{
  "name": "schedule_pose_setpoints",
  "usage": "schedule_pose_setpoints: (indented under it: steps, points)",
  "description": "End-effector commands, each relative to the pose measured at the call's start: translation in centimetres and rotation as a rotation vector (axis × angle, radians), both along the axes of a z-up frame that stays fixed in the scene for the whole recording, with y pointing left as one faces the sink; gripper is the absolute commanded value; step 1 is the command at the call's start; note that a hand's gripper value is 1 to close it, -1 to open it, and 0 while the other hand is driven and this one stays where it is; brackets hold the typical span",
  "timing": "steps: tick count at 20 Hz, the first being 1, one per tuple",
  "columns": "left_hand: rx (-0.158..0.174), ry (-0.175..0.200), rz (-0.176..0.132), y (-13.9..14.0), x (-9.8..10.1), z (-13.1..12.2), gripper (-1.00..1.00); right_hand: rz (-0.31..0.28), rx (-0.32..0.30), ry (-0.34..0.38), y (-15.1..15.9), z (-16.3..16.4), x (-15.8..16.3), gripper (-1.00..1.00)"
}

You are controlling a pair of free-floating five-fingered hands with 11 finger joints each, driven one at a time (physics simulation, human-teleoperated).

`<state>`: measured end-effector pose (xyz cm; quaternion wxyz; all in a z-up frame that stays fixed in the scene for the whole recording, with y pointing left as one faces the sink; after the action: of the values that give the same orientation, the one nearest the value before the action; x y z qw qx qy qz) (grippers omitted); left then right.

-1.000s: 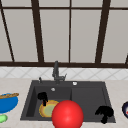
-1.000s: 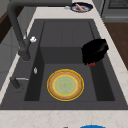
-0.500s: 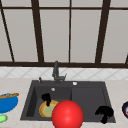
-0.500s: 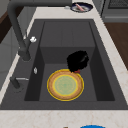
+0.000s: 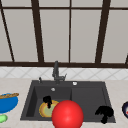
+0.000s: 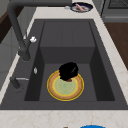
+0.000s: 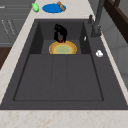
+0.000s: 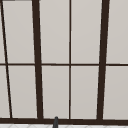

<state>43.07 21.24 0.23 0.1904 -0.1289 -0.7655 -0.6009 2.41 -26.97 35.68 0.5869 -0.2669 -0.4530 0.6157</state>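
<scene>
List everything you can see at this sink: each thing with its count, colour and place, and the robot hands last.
Sink: one, dark grey, set in the pale counter, basin on the left and drainboard on the right.
Faucet: one, dark grey, behind the basin under the window.
Plate: one, yellow rim with a greenish middle, flat in the basin.
Red ball: one, red, low in the front view, in front of the sink.
Blue bowl: one, blue, on the counter left of the sink, a brown stick-like thing across it.
Green item: one, green, near the blue bowl.
Dark dish: one, dark, on the counter right of the sink.
Window: one, dark frame.
Left robot hand: black, over the plate's rim.
Right robot hand: black, above the drainboard's front right corner.
</scene>
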Motion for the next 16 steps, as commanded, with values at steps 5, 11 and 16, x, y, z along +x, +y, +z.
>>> schedule_pose_setpoints:
  steps: [5,11,16]
  points:
    - [-0.006,-0.036,-0.02,-0.4,1.2,-6.4,1.0,0.0,0.0,0.0,0.0,0.0,0.0,0.0]
    - [-0.042,-0.035,-0.042,-0.3,3.4,-10.0,1.0,0.0,0.0,0.0,0.0,0.0,0.0,0.0]
    - [-0.247,-0.189,-0.055,-0.5,4.6,-7.9,1.0,0.0,0.0,0.0,0.0,0.0,0.0,0.0]
